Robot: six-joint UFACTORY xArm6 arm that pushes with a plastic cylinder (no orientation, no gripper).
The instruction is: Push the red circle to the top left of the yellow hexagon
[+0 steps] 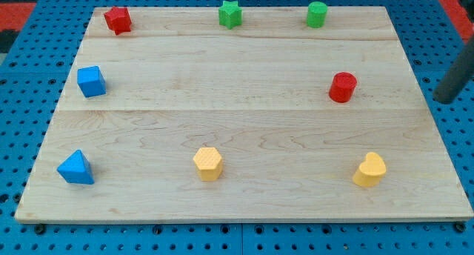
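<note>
Rod enters from the view's right edge, dark and blurred. My tip (445,99) sits just off the right edge of the wooden board (244,129), over the blue pegboard. No jaws on this tool, so nothing to open or close; it holds nothing and touches no block.

Red circle (343,87) is at about 9 o'clock from the tip, well apart from it, on the board's right side.

Yellow hexagon (208,164) is low centre, roughly 8 o'clock from the red circle, well apart. So the red circle lies at about 2 o'clock of the hexagon, not at its 10–11 o'clock.

Other blocks:
- Yellow heart (369,170) at bottom right, about 5 o'clock from the red circle.
- Green cylinder (317,14) near the top edge, 11 o'clock from the red circle.
- Green star (230,14) at top centre.
- Red star (117,20) at top left corner.
- Blue cube (91,81) at left edge.
- Blue triangle (75,168) at bottom left, 9 o'clock from the hexagon.

All blocks stand apart from each other.
</note>
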